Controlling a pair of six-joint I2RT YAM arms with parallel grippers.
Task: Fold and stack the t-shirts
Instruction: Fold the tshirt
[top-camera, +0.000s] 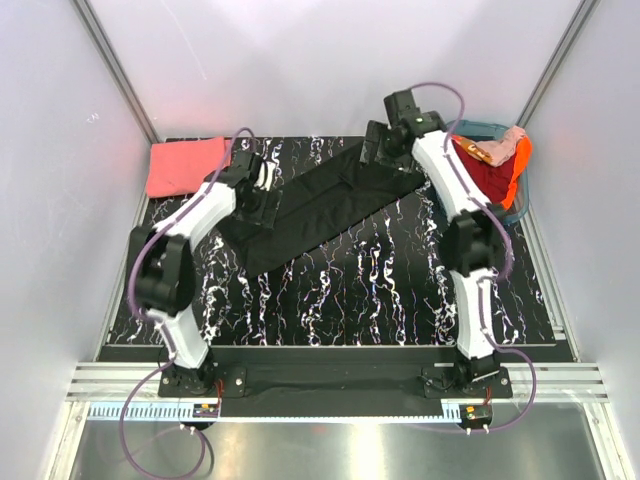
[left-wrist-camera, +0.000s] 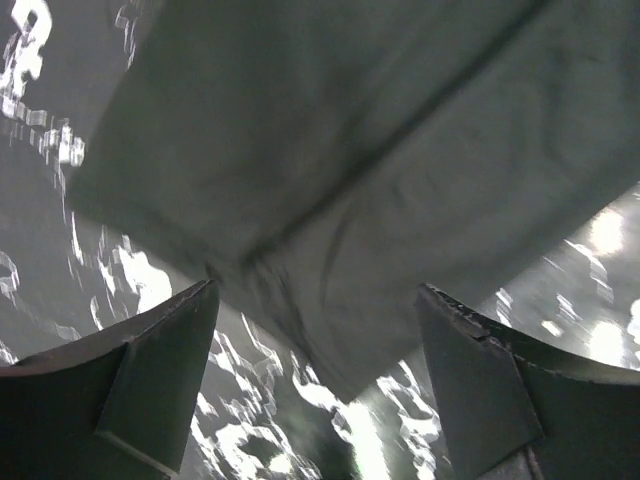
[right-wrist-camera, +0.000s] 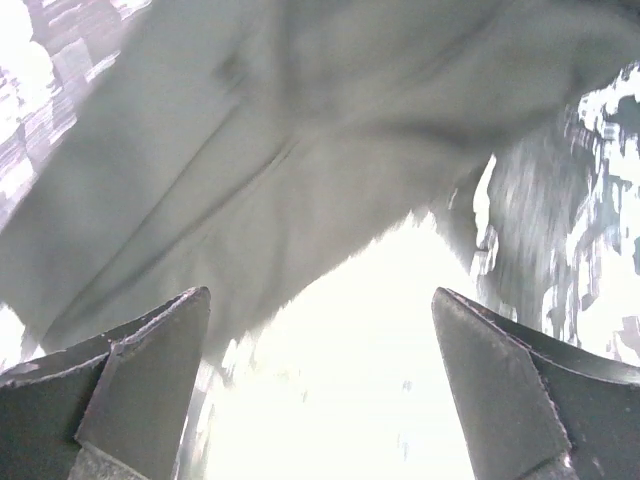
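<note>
Black t-shirt (top-camera: 320, 205) lies on the marbled table (top-camera: 350, 290), across its middle toward the far side. It is folded into a long band running diagonally from near-left to far-right.

Coral-pink t-shirt (top-camera: 185, 165): folded flat at the table's far-left corner, well apart from the black one.

Left gripper (top-camera: 258, 208) is over the band's near-left end. Its wrist view shows the fingers (left-wrist-camera: 150, 370) spread wide with nothing between them, and the cloth edge (left-wrist-camera: 380, 180) just ahead.

Right gripper (top-camera: 378, 152) is over the band's far-right end. The fingers (right-wrist-camera: 140, 390) are also spread wide and pinch nothing, with cloth (right-wrist-camera: 300, 170) ahead. Contact with the cloth cannot be told.

Teal basket (top-camera: 484, 127) sits at the table's far-right edge and holds red and orange clothes (top-camera: 495, 170).
</note>
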